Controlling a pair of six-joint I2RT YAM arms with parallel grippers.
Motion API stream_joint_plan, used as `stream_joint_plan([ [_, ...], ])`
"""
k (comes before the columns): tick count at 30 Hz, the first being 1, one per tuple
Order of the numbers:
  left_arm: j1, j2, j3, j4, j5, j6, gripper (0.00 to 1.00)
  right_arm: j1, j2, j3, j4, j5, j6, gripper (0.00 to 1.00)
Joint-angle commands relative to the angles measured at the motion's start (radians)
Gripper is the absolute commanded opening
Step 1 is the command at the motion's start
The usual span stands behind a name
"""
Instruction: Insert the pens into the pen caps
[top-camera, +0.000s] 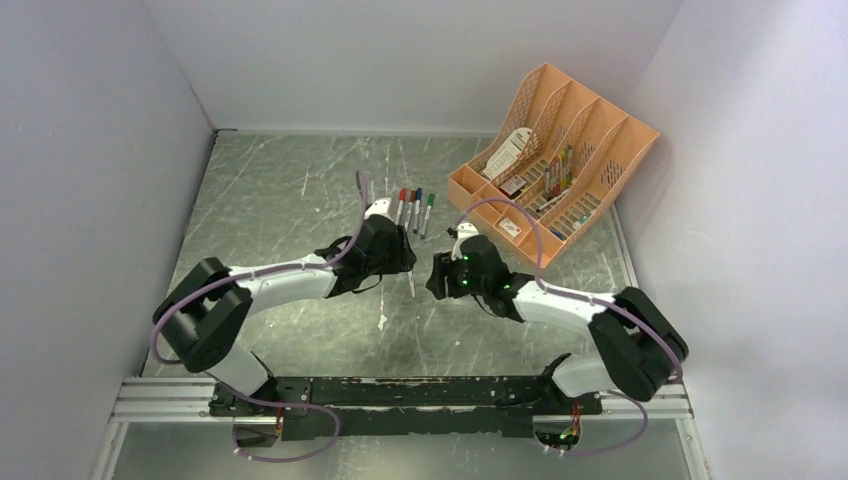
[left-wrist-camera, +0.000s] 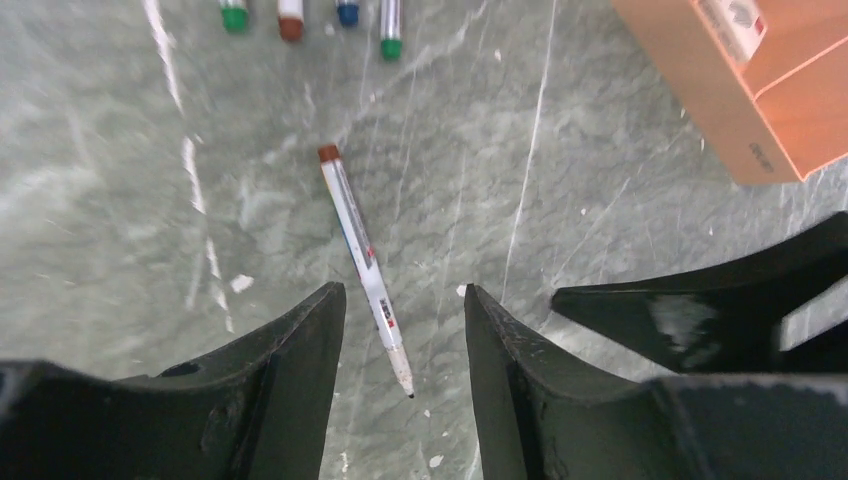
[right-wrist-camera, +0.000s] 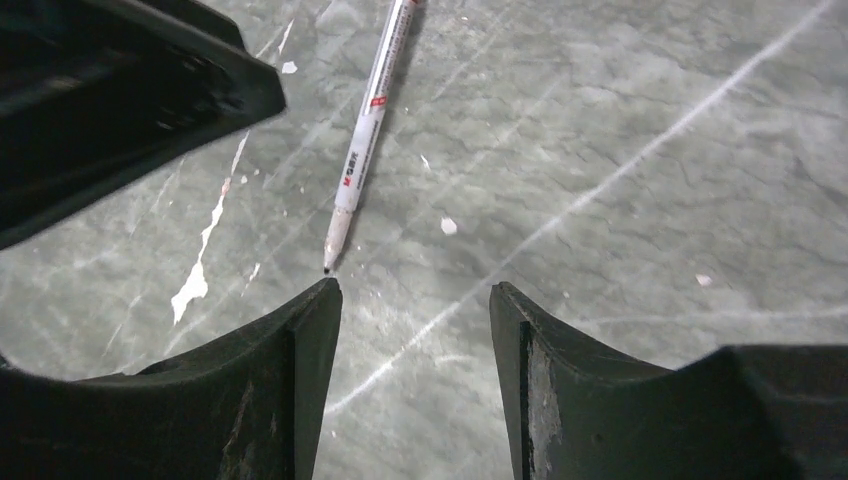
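Loose pen (left-wrist-camera: 365, 265): flat on the table (top-camera: 280, 190) between the two grippers; in the left wrist view its brown end points to 11 o'clock and its bare tip to 5.
Left gripper (left-wrist-camera: 403, 300): jaws partly open, nothing held; the pen tip lies on the table under the gap.
Right gripper (right-wrist-camera: 412, 295): jaws partly open, empty, at 3 o'clock of the pen.
Other pens (top-camera: 415, 205): a row at 12 o'clock of the loose pen.
No cap at 7 o'clock: only a pale mark in the table top.
Doing it well: probably grasp the barrel mid-length, square across, leaving the tip free; line cap and pen on one axis before pushing.
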Motion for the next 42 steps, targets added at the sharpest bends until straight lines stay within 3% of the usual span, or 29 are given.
stream_joint_plan([
  [1,0.037,-0.071,0.066,-0.124,-0.143,0.151,0.57,0.072,0.096,0.086,0.009,0.126,-0.047,0.57],
  [5,0.201,-0.104,0.064,-0.143,-0.002,0.201,0.56,0.126,0.175,0.131,0.017,0.178,-0.057,0.57],
  [8,0.262,-0.096,0.097,-0.179,0.027,0.241,0.56,0.165,0.228,0.17,-0.011,0.239,-0.071,0.55],
  [22,0.283,0.013,0.15,-0.176,0.088,0.271,0.59,0.282,0.384,0.286,-0.086,0.404,-0.092,0.41],
  [25,0.284,0.011,0.145,-0.171,0.092,0.277,0.59,0.285,0.41,0.29,-0.097,0.405,-0.088,0.32],
  [28,0.284,-0.005,0.138,-0.148,0.115,0.302,0.59,0.284,0.405,0.283,-0.105,0.404,-0.094,0.11],
  [30,0.287,-0.027,0.12,-0.099,0.175,0.346,0.58,0.284,0.381,0.267,-0.1,0.407,-0.108,0.0],
  [36,0.303,-0.07,0.074,0.048,0.443,0.48,0.62,0.283,0.188,0.182,-0.06,0.345,-0.2,0.0],
  [42,0.31,-0.114,0.022,0.221,0.805,0.592,0.63,0.277,-0.067,0.15,-0.096,0.121,-0.324,0.0],
])
